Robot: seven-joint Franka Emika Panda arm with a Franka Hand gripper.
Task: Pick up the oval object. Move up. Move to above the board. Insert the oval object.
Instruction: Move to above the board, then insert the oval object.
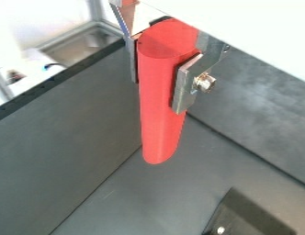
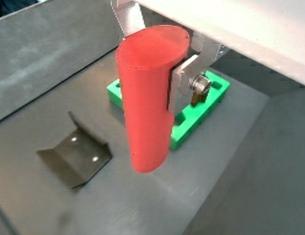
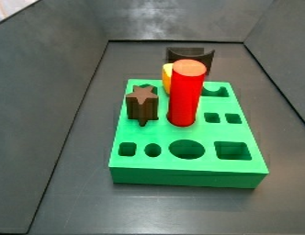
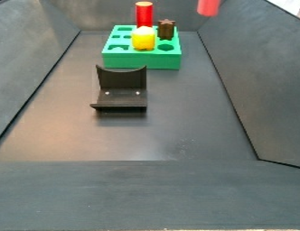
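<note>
In a side view, the board (image 4: 143, 50) is seen lying on the floor near the far wall, with the fixture (image 4: 120, 87) just in front of it. Its holes face up, so posts can be lowered in from above. In both wrist views, the oval object (image 2: 148, 96) is held upright, clenched near its top by the end effector (image 2: 162, 78), hanging high above the floor, so that its free lower end can be guided to a hole.
</note>
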